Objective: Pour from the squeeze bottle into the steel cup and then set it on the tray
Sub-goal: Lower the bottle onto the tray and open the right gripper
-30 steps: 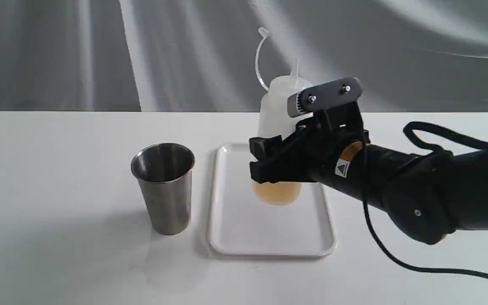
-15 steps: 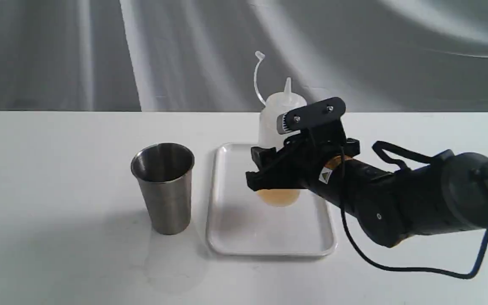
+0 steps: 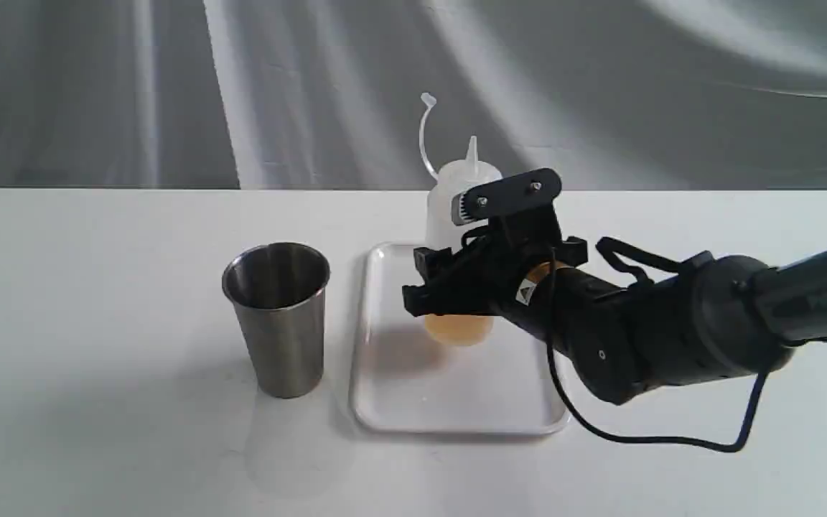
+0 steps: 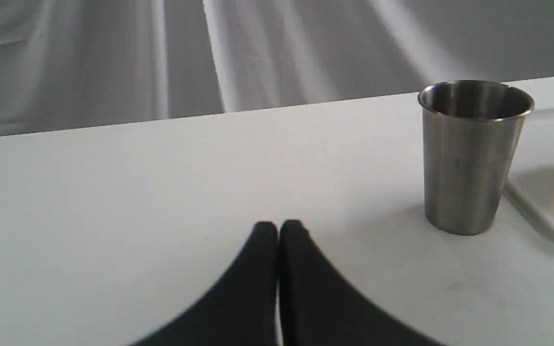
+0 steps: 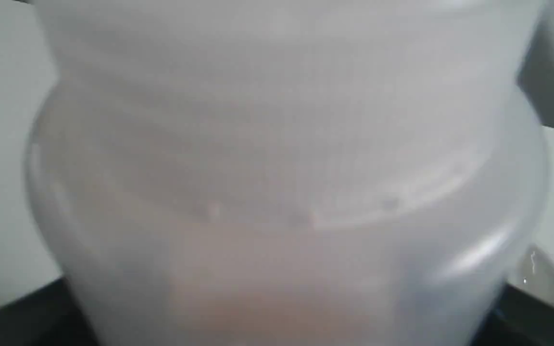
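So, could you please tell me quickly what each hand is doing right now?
Left hand: closed, holding nothing.
Right hand: closed on the squeeze bottle.

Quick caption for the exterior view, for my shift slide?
Right end effector holds the squeeze bottle upright over the white tray, steel cup standing beside it.
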`<state>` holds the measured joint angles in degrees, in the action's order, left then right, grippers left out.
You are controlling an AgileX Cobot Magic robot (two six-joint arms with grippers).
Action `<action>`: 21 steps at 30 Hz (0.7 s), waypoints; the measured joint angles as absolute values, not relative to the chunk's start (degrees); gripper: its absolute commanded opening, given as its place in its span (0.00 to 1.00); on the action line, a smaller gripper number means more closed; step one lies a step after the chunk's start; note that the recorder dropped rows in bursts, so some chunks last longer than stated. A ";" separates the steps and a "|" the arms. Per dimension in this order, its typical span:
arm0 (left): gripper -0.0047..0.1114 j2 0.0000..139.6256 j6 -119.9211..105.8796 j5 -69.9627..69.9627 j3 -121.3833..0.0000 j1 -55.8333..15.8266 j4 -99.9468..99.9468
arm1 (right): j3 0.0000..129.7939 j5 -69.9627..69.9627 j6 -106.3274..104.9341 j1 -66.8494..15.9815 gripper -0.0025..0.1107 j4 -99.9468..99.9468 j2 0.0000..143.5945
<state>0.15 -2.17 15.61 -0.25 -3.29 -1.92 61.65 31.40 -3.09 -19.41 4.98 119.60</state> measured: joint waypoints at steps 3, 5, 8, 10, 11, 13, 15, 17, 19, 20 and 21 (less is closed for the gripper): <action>0.04 0.15 -2.17 15.61 -0.26 -3.29 -1.92 | 61.65 31.28 -3.09 -19.41 0.15 5.21 120.35; 0.04 0.15 -2.17 15.61 -0.26 -3.29 -1.92 | 61.65 31.01 -3.09 -19.41 0.15 5.21 120.58; 0.04 0.15 -2.17 15.61 -0.26 -3.29 -1.92 | 61.65 30.76 -3.09 -19.41 0.15 5.31 120.71; 0.04 0.15 -2.17 15.61 -0.26 -3.29 -1.92 | 61.65 30.48 -3.09 -19.41 0.15 5.31 120.73; 0.04 0.15 -2.17 15.61 -0.26 -3.29 -1.92 | 61.65 30.54 -3.09 -19.41 0.15 5.31 120.73; 0.04 0.15 -2.17 15.61 -0.26 -3.29 -1.92 | 61.65 30.54 -3.09 -19.41 0.15 5.31 120.73; 0.04 0.15 -2.17 15.61 -0.26 -3.29 -1.92 | 61.65 30.54 -3.09 -19.41 0.15 5.31 120.73; 0.04 0.15 -2.17 15.61 -0.26 -3.29 -1.92 | 61.65 30.54 -3.09 -19.41 0.15 5.31 120.73; 0.04 0.15 -2.17 15.61 -0.26 -3.29 -1.92 | 61.65 30.54 -3.09 -19.41 0.15 5.31 120.73; 0.04 0.15 -2.17 15.61 -0.26 -3.29 -1.92 | 61.65 30.54 -3.09 -19.41 0.15 5.31 120.73; 0.04 0.15 -2.17 15.61 -0.26 -3.29 -1.92 | 61.65 30.54 -3.09 -19.41 0.15 5.34 120.73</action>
<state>0.15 -2.17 15.61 -0.25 -3.29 -1.92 61.65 30.54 -3.09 -19.41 5.34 120.73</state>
